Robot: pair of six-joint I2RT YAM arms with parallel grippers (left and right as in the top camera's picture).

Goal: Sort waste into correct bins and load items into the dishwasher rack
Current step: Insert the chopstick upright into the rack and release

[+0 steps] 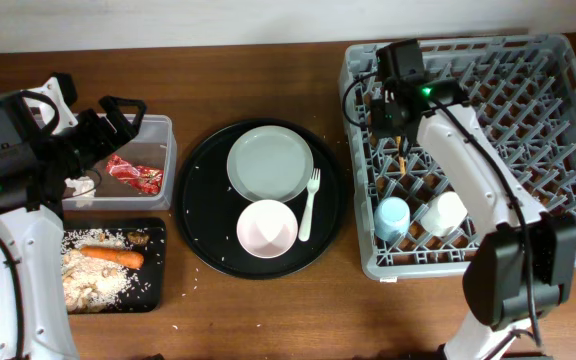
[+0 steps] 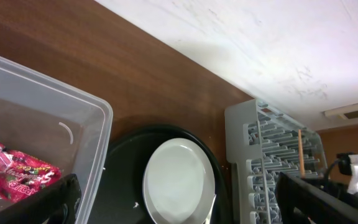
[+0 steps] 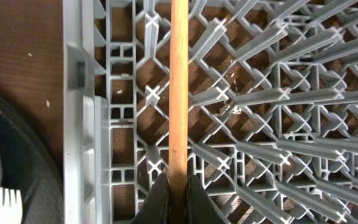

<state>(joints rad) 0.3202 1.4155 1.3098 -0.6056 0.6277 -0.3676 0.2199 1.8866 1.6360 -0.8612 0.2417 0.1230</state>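
Two cups (image 1: 392, 218) sit in the rack (image 1: 558, 150); right gripper (image 3: 178, 186), clamped on a stick (image 3: 179, 87), hovers over it; plate (image 1: 270, 163), bowl (image 1: 267, 228), fork (image 1: 308, 205) wait beside it; left gripper (image 1: 126, 118) gapes.

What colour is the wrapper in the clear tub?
Red; the wrapper shows best in the left wrist view.

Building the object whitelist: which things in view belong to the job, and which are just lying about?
Job: wooden stick, in the shut right gripper; rack; blue cup; cream cup; bowl; plate; fork; red wrapper; tissue; carrot; rice scraps; clear tub; black rectangular tray.
Lying about: round black tray; table.
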